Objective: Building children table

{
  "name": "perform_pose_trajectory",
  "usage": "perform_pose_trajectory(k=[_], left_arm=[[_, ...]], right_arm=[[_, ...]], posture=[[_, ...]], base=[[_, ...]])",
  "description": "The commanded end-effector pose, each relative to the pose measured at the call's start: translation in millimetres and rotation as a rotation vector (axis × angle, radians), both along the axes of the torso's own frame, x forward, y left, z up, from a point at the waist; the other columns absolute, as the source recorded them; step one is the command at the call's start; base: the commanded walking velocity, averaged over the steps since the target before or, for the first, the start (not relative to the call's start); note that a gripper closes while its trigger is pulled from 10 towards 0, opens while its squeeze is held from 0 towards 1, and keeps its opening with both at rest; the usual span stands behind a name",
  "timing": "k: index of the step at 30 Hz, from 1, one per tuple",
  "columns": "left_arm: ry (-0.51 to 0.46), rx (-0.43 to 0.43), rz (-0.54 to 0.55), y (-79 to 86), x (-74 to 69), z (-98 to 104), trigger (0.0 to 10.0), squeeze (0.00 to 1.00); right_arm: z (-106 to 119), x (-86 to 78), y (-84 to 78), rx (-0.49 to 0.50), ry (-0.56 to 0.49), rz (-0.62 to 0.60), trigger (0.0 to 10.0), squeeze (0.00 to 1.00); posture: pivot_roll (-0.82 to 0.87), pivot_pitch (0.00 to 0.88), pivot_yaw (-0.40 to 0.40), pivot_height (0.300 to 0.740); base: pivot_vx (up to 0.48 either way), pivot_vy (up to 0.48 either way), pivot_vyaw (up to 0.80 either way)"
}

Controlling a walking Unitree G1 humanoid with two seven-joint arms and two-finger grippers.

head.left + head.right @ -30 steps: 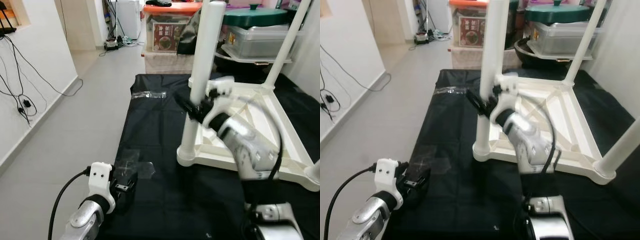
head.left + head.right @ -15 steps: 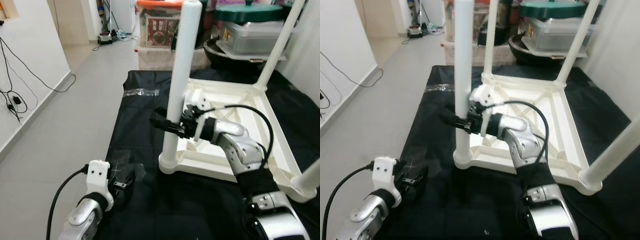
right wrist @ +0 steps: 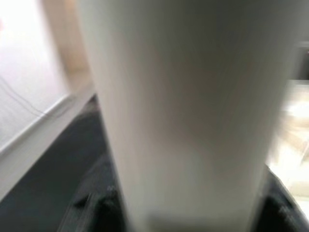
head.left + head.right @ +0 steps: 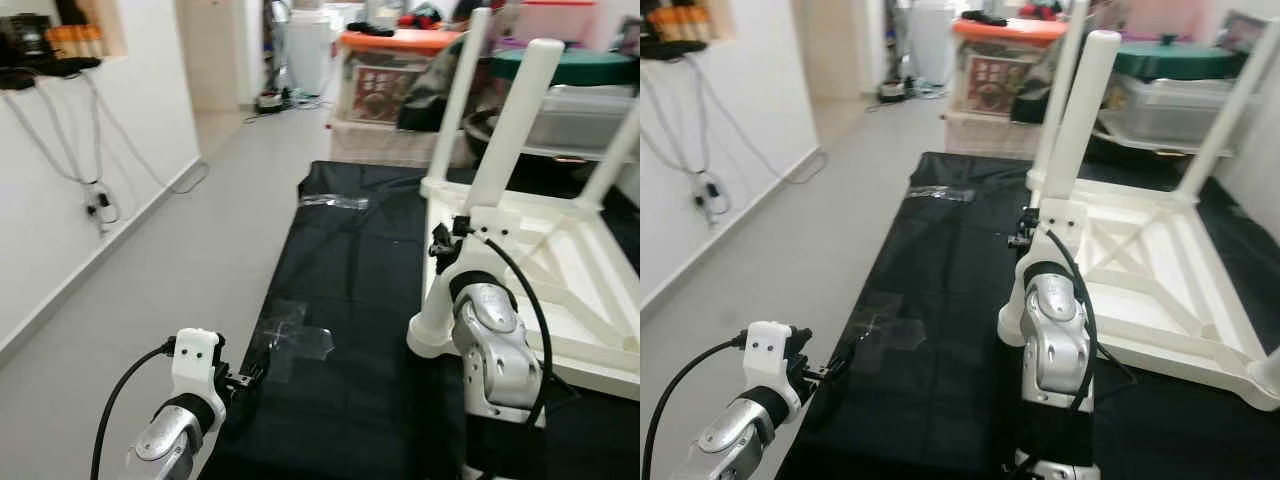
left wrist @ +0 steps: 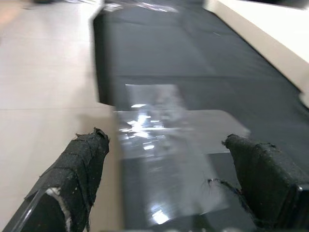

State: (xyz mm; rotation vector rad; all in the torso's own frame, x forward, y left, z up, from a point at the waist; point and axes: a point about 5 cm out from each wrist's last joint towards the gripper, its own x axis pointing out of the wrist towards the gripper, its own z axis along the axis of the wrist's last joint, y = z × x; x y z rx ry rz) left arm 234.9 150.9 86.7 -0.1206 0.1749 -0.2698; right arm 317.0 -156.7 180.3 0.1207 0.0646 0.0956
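The right pincer (image 4: 1024, 232) reaches forward from the silver right arm (image 4: 1055, 335) and meets the nearest leg (image 4: 1072, 135) of the overturned white children's table (image 4: 1140, 270). In the right wrist view that leg (image 3: 183, 111) sits close against the camera, with dark finger shapes at both of its sides, so the pincer appears to be clasped around the leg, though the blur leaves the contact itself unclear. The leg stands upright with a slight lean, rising from the table's corner at about 4 to 5 o'clock of the frame. Two more legs rise at the far side of the table, toward 12 and 1 o'clock.

The table lies underside up on a black sheet (image 4: 350, 300) spread over a raised table top. A patch of clear tape (image 4: 295, 335) glints on the sheet at about 8 o'clock from the held leg, and another strip (image 4: 335, 201) lies near the sheet's far edge at 11 o'clock.

The left pincer (image 5: 176, 181) hovers low over the near left edge of the sheet, its two black fingers (image 5: 79, 169) spread wide apart with nothing between them, the clear tape just beyond their tips. In the head views the left arm (image 4: 185, 420) sits at 7 o'clock, a black cable looping from its wrist.

Farther off, at 12 o'clock, stand storage boxes (image 4: 390, 85) and a green-lidded container (image 4: 1170, 60). A white wall with hanging cables (image 4: 95, 190) runs along 9 to 10 o'clock.
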Motion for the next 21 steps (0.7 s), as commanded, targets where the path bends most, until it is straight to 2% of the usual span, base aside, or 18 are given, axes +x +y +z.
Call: perform_pose_trajectory(k=[1, 2, 3, 4, 5, 7, 10, 14, 16, 17, 18, 19, 20, 21], left_arm=[[0.013, -0.001, -0.021, -4.5, 1.6, -2.1, 10.0, 0.00], [0.009, -0.002, -0.023, -5.1, 3.1, -1.5, 10.0, 0.00], [0.006, -0.002, -0.025, -5.4, 4.2, -1.1, 10.0, 0.00], [0.006, -0.002, -0.025, -5.4, 4.2, -1.1, 10.0, 0.00], [0.004, 0.000, -0.023, -3.7, 4.6, -1.0, 10.0, 0.00], [0.003, 0.004, -0.019, -0.8, 4.9, -1.6, 10.0, 0.00], [0.003, 0.006, -0.017, 0.3, 5.1, -2.0, 10.0, 0.00], [-0.002, 0.011, -0.010, 0.5, 6.3, -2.1, 10.0, 0.00], [-0.002, 0.011, -0.010, 0.5, 6.3, -2.1, 10.0, 0.00], [-0.004, 0.013, -0.008, 0.2, 6.2, -1.8, 10.0, 0.00], [-0.006, 0.014, -0.005, 0.8, 5.7, -1.1, 10.0, 0.00], [-0.006, 0.014, -0.005, 0.8, 5.7, -1.1, 10.0, 0.00], [-0.005, 0.016, -0.002, 2.2, 3.5, -1.3, 10.0, 0.00], [-0.005, 0.016, -0.002, 2.2, 3.5, -1.3, 10.0, 0.00]], right_arm=[[9.8, 3.6, 24.1, 0.067, -0.050, 0.256, 10.0, 1.00], [29.2, 11.6, 34.9, 0.063, -0.142, 0.452, 10.0, 0.98], [40.8, 16.4, 39.2, 0.050, -0.183, 0.532, 10.0, 0.98], [40.8, 16.4, 39.2, 0.050, -0.183, 0.532, 10.0, 0.98], [50.2, 22.8, 43.1, 0.019, -0.223, 0.658, 10.0, 0.00], [56.3, 26.8, 48.4, -0.010, -0.248, 0.808, 10.0, 0.00], [56.6, 26.8, 50.8, -0.017, -0.247, 0.861, 10.0, 0.00], [32.3, 34.8, 72.6, -0.100, -0.168, 0.986, 10.0, 0.00], [32.3, 34.8, 72.6, -0.100, -0.168, 0.986, 10.0, 0.00], [25.8, 29.1, 76.1, -0.105, -0.160, 1.055, 10.0, 0.00], [18.6, 16.4, 75.7, -0.101, -0.160, 1.162, 0.8, 0.00], [18.6, 16.4, 75.7, -0.101, -0.160, 1.162, 0.8, 0.00], [4.1, -6.0, 71.6, -0.121, -0.150, 1.323, 0.0, 0.00], [4.1, -6.0, 71.6, -0.121, -0.150, 1.323, 0.0, 0.00]], posture=[[-0.01, 0.000, -0.006, 0.740], [0.00, 0.000, -0.011, 0.740], [0.00, 0.000, -0.012, 0.740], [0.00, 0.000, -0.012, 0.740], [0.01, 0.000, -0.018, 0.740], [0.01, 0.000, -0.024, 0.740], [0.01, 0.000, -0.025, 0.740], [0.03, 0.000, -0.041, 0.740], [0.03, 0.000, -0.041, 0.740], [0.05, 0.000, -0.050, 0.740], [0.04, 0.000, -0.048, 0.740], [0.04, 0.000, -0.048, 0.740], [0.03, 0.000, -0.039, 0.740], [0.03, 0.000, -0.039, 0.740]], base=[[0.000, 0.000, 0.00], [0.000, 0.000, 0.00], [0.000, 0.000, 0.00], [0.000, 0.000, 0.00], [0.000, 0.000, 0.00], [0.000, 0.000, 0.00], [0.000, 0.000, 0.00], [0.000, 0.000, 0.00], [0.000, 0.000, 0.00], [0.000, 0.000, 0.00], [0.000, 0.000, 0.00], [0.000, 0.000, 0.00], [0.000, 0.000, 0.00], [0.000, 0.000, 0.00]])
